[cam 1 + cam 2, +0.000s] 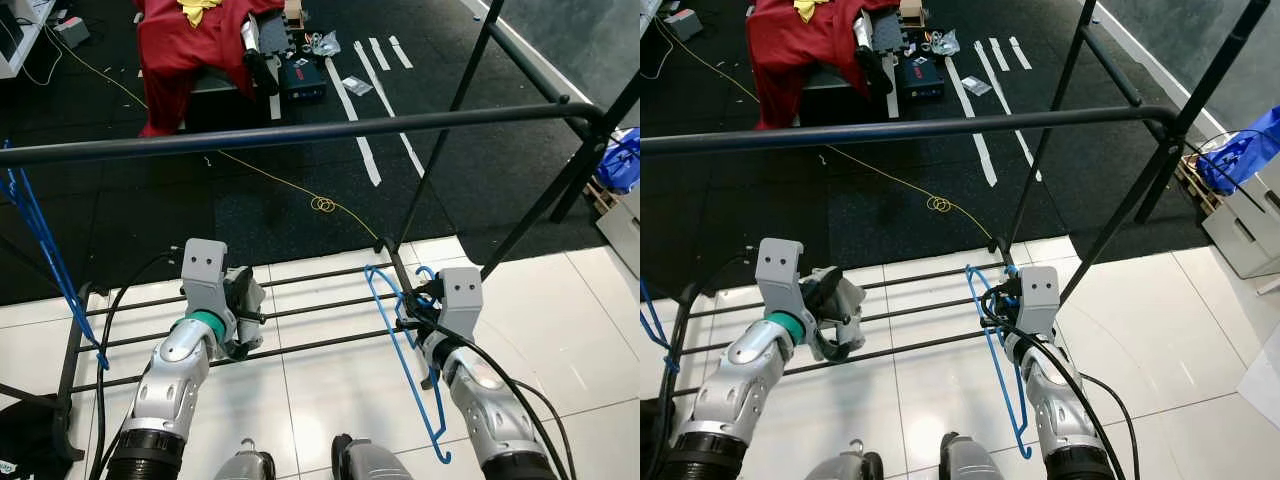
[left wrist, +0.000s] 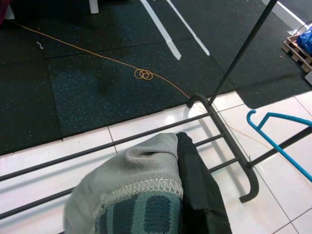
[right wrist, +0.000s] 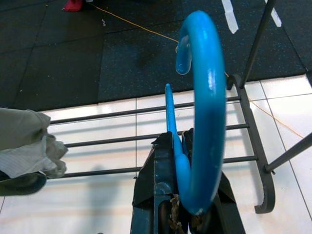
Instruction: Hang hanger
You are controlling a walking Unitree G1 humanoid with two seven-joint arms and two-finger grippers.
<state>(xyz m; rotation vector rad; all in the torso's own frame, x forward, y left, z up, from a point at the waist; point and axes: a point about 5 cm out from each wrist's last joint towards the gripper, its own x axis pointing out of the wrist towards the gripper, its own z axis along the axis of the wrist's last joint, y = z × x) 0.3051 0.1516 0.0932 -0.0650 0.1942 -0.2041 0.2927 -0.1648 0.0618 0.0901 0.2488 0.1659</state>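
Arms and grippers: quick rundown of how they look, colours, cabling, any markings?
Both arms are silver with black elbow collars. The left gripper has a grey boxy wrist housing with two dark dots and a teal ring; the right gripper has the same housing. Loose black cables run along each forearm.

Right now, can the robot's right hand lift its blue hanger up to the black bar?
Probably yes. The right hand grips the blue hanger with its hook pointing up, and nothing sits between it and the black bar above.

Both head eyes look steeply down over the black metal garment rack (image 1: 300, 130). Each wrist camera sits low and close, facing the rack's base rails (image 3: 146, 111), which all views share.
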